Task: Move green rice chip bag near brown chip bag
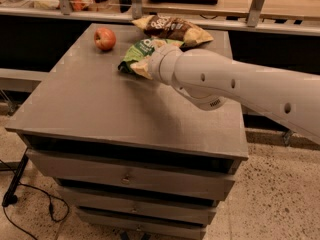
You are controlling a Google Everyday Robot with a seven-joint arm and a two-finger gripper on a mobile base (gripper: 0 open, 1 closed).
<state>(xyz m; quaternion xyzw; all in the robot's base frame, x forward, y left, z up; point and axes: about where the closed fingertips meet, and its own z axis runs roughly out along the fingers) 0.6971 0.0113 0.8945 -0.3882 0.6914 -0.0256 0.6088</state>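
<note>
The green rice chip bag [136, 53] lies crinkled on the grey cabinet top [100, 104] near the back, just in front of the brown chip bag [172, 28]. The brown chip bag lies at the back edge, with its yellow-tan ends pointing left and right. The two bags are very close or touching. My gripper [146, 64] is at the end of the white arm [235, 84], which reaches in from the right. It is down at the right end of the green bag, and the wrist hides most of it.
A red apple [105, 38] sits at the back left of the top, left of the green bag. Behind the cabinet runs a wooden counter [230, 4] with metal posts. Drawers [125, 176] are below the front edge.
</note>
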